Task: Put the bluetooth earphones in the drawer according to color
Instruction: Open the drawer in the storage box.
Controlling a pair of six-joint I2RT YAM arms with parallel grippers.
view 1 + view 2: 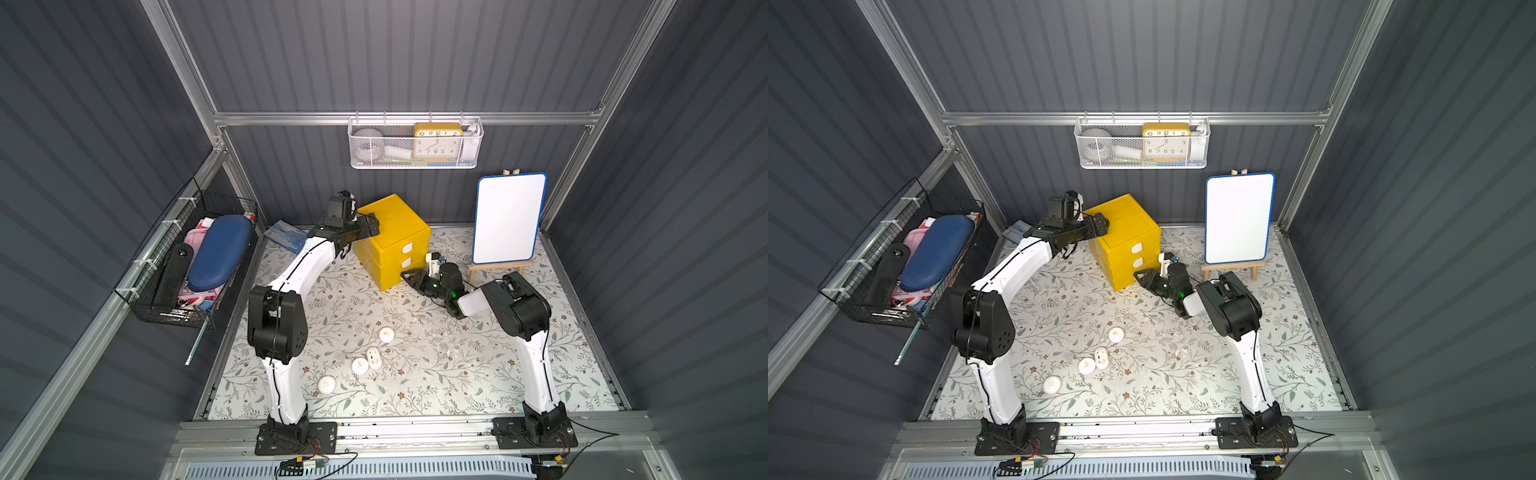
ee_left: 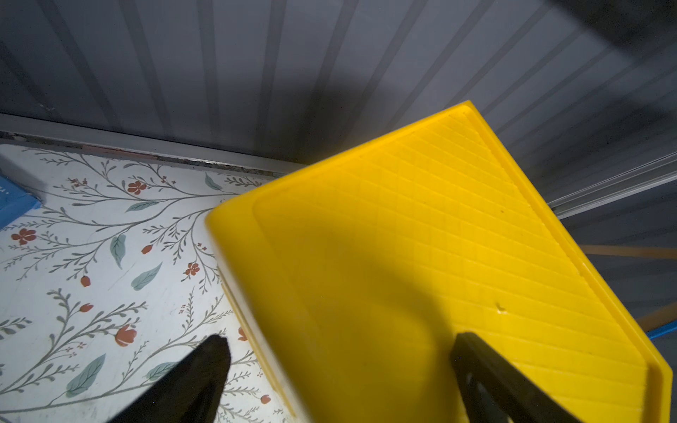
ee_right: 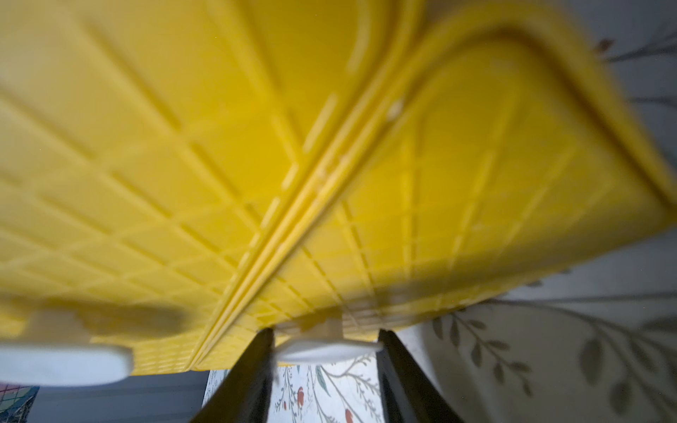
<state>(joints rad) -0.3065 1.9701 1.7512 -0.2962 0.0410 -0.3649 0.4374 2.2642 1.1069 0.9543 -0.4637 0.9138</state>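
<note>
I count four white earphones (image 1: 386,334) on the tabletop (image 1: 457,374), well apart from the yellow cabinet (image 1: 395,232); one whiteboard (image 1: 509,218) stands near. The left tool (image 2: 340,342) is spread over the cabinet's top; the right tool (image 3: 326,340) pinches the lowest tab (image 3: 326,349).

Drawer (image 1: 399,232) glossy yellow plastic, grid-ribbed; earphones (image 1: 386,334) smooth white plastic.

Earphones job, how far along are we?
Done: no black or pink cases show on the mat, presumably stowed. In hand: right gripper pinches the bottom drawer's handle; left gripper, open, over the cabinet. Left: four white earphones on the mat.
</note>
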